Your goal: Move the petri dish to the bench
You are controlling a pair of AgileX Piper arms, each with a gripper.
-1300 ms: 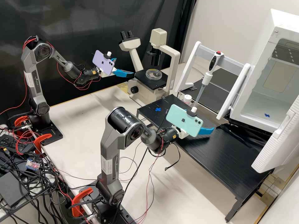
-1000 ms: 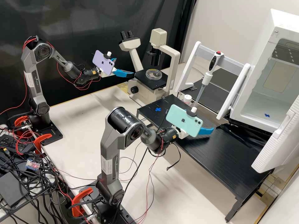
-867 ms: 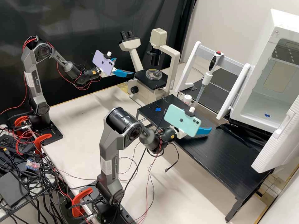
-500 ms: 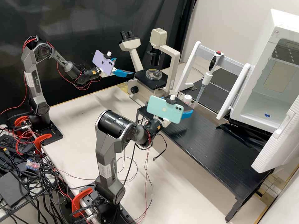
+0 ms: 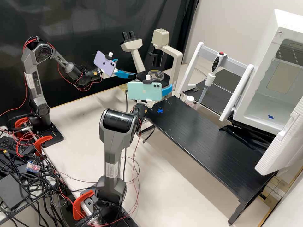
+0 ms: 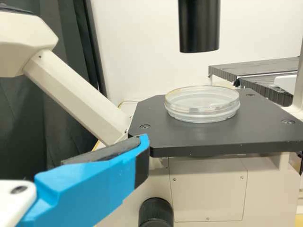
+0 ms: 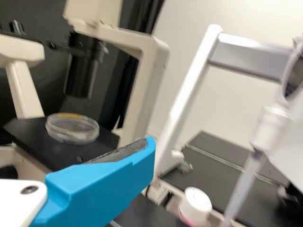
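Clear and round, the petri dish (image 5: pixel 156 75) lies flat on the microscope's black stage (image 5: pixel 163 82); the left wrist view shows the dish (image 6: pixel 202 104) whole, and the right wrist view has the dish (image 7: pixel 72 128) too. Left of the stage, my left gripper (image 5: pixel 127 67) is open with its blue fingers apart, clear of the dish; its own view shows the gripper (image 6: pixel 142 147) by one finger. My right gripper (image 5: pixel 167 90), partly behind the mint phone, stands in front of the microscope; one finger of this open gripper (image 7: pixel 149 149) shows in its wrist view.
A black raised platform (image 5: pixel 202 138) with a blue cross spans the white bench (image 5: pixel 85 126). Behind it are a white-capped bottle (image 5: pixel 189 100) and a pipette (image 5: pixel 210 78) on a stand. The open white cabinet (image 5: pixel 265 107) stands right. The microscope's black tube (image 6: pixel 199 26) overhangs the stage.
The right arm has swung left and back across the platform, bringing its gripper and mint phone in front of the microscope and uncovering the blue cross. The left arm and the dish have stayed put.
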